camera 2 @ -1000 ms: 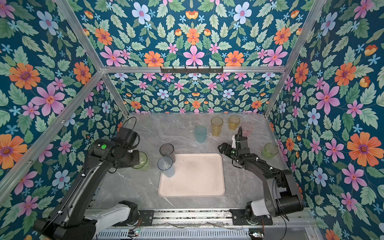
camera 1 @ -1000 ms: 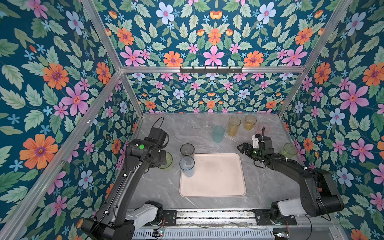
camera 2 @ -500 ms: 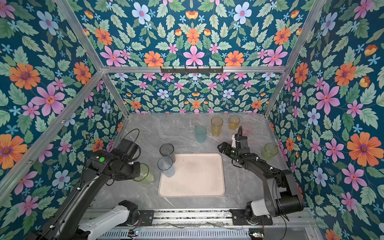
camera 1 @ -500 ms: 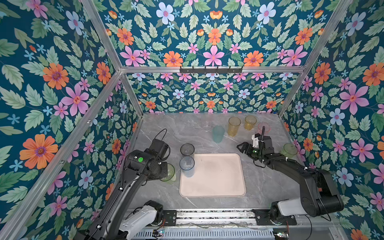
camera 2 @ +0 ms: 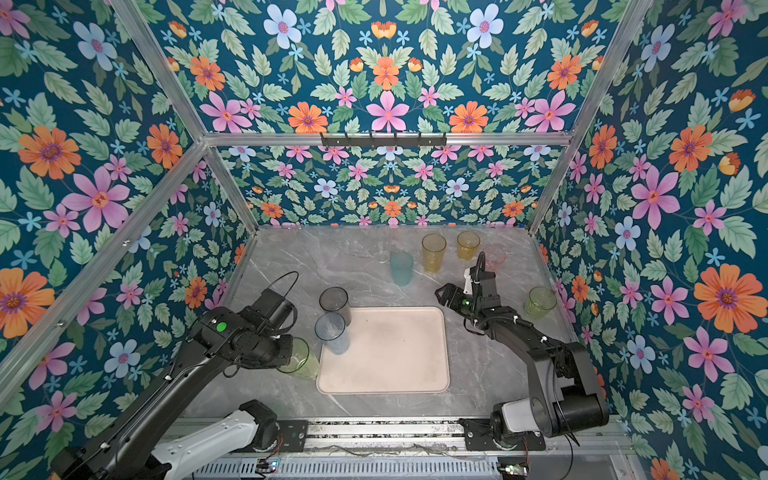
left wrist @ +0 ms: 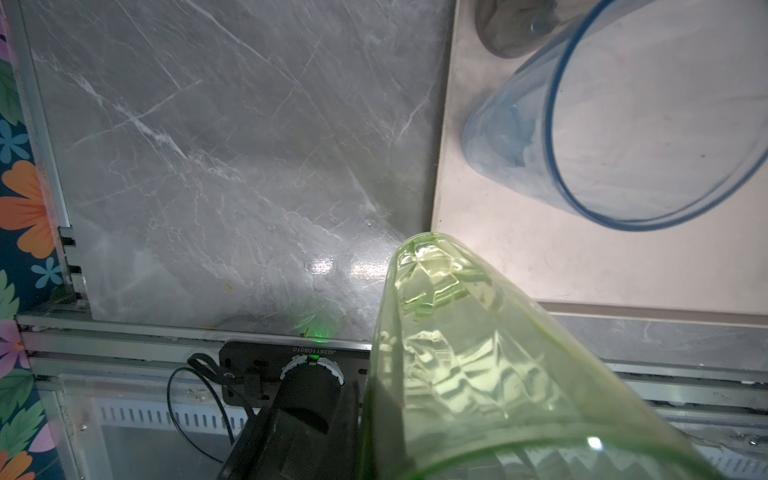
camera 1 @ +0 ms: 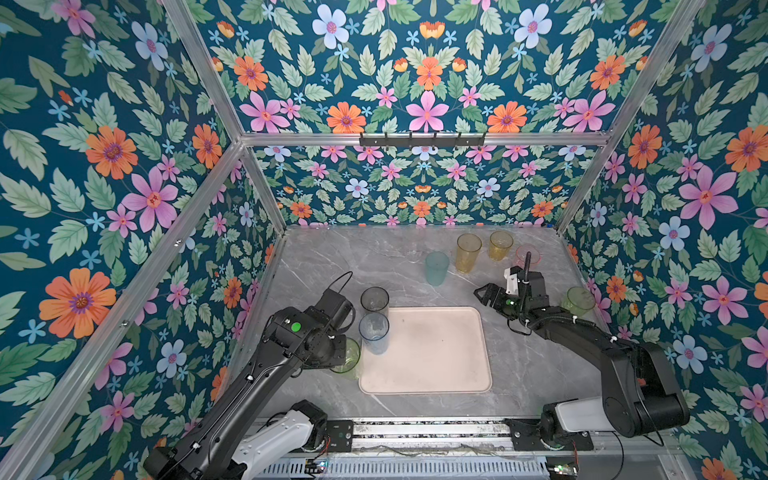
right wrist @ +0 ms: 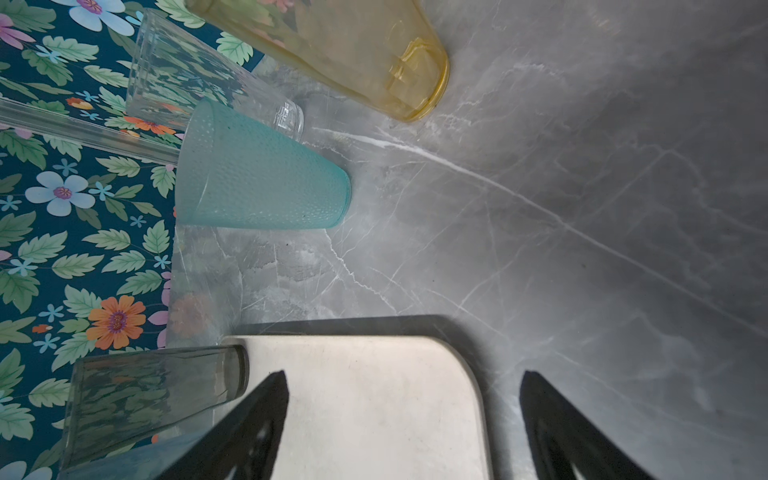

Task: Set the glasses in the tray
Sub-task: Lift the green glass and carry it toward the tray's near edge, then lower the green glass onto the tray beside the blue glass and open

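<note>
Progress looks early. The left claw [camera 1: 338, 353] clamps a tilted translucent green faceted tumbler [left wrist: 478, 353] just beside the flat pale pink rectangular tray [camera 1: 436, 365]. Just past it, a pale blue translucent tumbler [camera 1: 374, 338] and a smoky grey translucent tumbler [camera 1: 374, 299] appear to stand inside the tray. Six more, including the frosted teal tumbler [camera 1: 436, 268], wait around the empty, wide-spread right claw [right wrist: 403, 376].

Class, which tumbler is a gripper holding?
The green tumbler left of the tray, tilted in the left gripper; the other green tumbler and the rest stand free.

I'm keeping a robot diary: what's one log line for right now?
left gripper: shut on green glass | right gripper: open, empty | tray: blue glass inside
</note>
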{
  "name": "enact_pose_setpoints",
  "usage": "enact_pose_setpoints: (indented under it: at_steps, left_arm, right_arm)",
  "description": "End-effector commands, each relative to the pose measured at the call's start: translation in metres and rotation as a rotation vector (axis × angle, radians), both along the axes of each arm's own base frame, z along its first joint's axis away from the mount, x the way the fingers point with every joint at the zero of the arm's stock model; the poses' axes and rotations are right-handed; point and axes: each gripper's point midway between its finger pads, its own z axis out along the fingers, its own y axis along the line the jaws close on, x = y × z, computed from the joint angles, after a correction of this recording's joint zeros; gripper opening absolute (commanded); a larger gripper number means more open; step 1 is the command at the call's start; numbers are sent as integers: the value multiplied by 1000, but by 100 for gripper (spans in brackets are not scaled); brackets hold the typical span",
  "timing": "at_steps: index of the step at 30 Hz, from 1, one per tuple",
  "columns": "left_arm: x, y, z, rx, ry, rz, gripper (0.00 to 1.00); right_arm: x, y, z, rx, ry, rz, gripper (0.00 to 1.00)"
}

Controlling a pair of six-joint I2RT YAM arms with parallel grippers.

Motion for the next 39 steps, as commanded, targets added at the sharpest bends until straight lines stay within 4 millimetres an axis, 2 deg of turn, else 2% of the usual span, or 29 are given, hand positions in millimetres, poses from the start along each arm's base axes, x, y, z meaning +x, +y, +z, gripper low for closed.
enact_pose_setpoints:
  at_steps: [1,16,30,39]
  left_arm:
    - [2,-4,-2,-23,-20,20,0]
    - [3,-28,-33,-72,-18,11,0]
    - [8,-48,-50,-63,-8,-34,0]
    - [8,-52,-54,-39,2,-53,0]
  right_arm:
    - [0,0,2,-1,-8,0,88]
    - [-1,0,3,-1,-10,-1,88]
    - [-1,0,3,1,-10,1,88]
    - [-1,1,2,4,-2,3,88]
